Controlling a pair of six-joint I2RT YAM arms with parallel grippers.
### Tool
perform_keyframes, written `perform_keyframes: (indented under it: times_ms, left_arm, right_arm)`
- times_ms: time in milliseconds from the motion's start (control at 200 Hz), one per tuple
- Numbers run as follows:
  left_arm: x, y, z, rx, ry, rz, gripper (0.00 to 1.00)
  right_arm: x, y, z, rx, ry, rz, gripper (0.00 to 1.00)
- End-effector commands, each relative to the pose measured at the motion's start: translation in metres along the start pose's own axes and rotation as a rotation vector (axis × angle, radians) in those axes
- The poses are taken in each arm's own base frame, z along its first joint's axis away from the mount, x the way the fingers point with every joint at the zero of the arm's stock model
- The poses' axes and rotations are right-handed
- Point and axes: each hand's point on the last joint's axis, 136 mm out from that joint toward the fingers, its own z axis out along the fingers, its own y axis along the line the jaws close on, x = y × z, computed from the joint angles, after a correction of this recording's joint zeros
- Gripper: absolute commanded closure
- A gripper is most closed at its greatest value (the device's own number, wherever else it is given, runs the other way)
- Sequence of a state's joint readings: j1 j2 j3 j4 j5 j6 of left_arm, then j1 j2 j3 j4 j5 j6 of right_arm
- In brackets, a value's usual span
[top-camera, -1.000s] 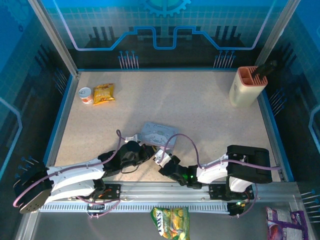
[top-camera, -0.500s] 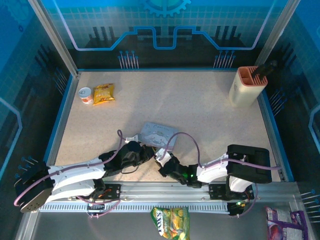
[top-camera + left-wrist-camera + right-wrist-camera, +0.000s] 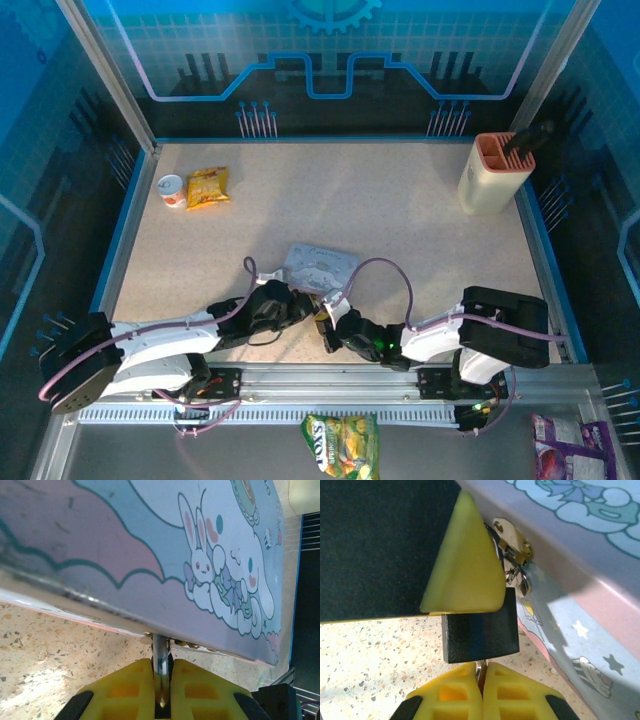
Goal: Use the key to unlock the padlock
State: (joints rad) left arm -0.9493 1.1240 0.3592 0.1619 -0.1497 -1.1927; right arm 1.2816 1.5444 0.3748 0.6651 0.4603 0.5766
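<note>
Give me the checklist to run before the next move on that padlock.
1. Is the right claw shut on the key? Ok, a metal sliver sits between its fingers.
2. Is the key seated in the padlock? Cannot tell, because their meeting point is hidden at the lock's bottom edge.
3. Is the left claw clamped on the thin metal piece at the edge of the tin box? Ok.
4. Is the padlock hanging at the hasp? Ok.
5. Is the shackle released? Cannot tell, because a yellow finger partly covers it.

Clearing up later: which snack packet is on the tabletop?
The yellow packet, far left beside the cup; the green packet and purple packet lie off it.
</note>
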Motion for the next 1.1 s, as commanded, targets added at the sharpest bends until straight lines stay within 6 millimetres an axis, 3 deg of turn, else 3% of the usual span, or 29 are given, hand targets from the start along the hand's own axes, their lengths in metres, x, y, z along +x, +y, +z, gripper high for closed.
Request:
perform_keyframes:
  times_ms: [0, 195, 410, 725, 891, 1096]
  left_arm:
    - [-0.001, -0.011, 0.001, 0.011, 0.0, 0.056, 1.0]
    - [-0.001, -0.008, 0.004, -0.004, -0.001, 0.064, 0.93]
    - [-0.006, -0.003, 0.003, -0.036, -0.02, 0.092, 0.87]
    - [-0.013, -0.012, 0.002, -0.024, -0.029, 0.113, 0.7]
    - [-0.017, -0.006, -0.001, -0.05, -0.037, 0.117, 0.62]
    - [-0.033, 0.004, -0.013, -0.085, -0.084, 0.154, 0.53]
  right_arm:
    - [-0.001, -0.012, -0.002, 0.038, -0.007, 0.101, 1.0]
    - [0.008, -0.016, -0.005, 0.049, 0.02, 0.109, 1.0]
    - [0.023, -0.007, -0.015, 0.039, 0.107, 0.046, 1.0]
    - [0.032, -0.019, -0.017, 0.086, 0.133, 0.004, 1.0]
    - [0.032, -0.02, -0.016, 0.093, 0.133, -0.004, 1.0]
    - [0.035, -0.026, -0.018, 0.107, 0.139, -0.001, 0.91]
